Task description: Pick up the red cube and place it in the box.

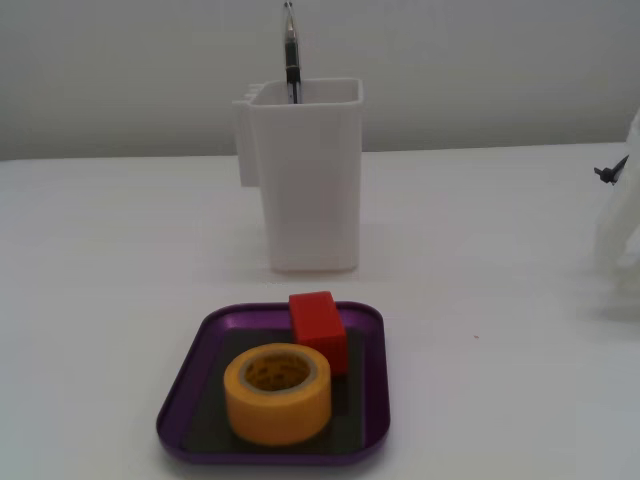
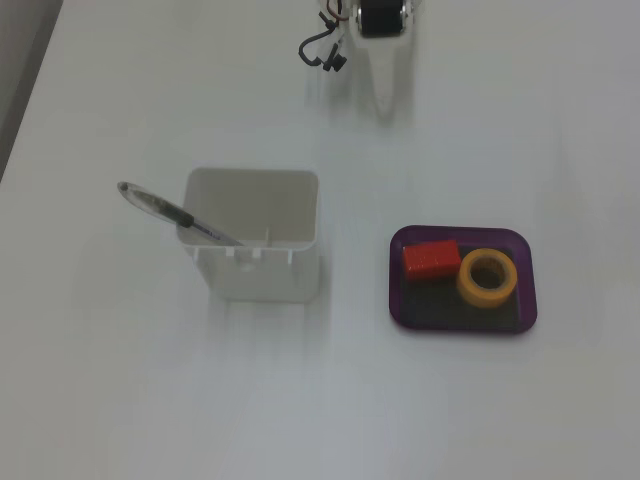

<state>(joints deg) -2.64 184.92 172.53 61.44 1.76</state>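
Note:
The red cube [image 1: 320, 325] lies inside the purple box [image 1: 270, 455], at its far side in a fixed view, touching the yellow tape roll [image 1: 277, 410]. In the other fixed view the red cube [image 2: 431, 259] lies in the left half of the box [image 2: 460, 328], beside the tape roll [image 2: 487, 300]. My gripper [image 2: 385, 100] is at the top of that view, far from the box. It shows as one white tapered point with no gap, and it holds nothing. A blurred white part of the arm [image 1: 618, 235] is at the right edge.
A tall white container [image 1: 305, 190] with a pen [image 1: 291, 50] stands behind the box. In the other fixed view the container [image 2: 255, 270] is left of the box, its pen [image 2: 165, 210] leaning left. A black cable loop [image 2: 320, 50] hangs by the arm.

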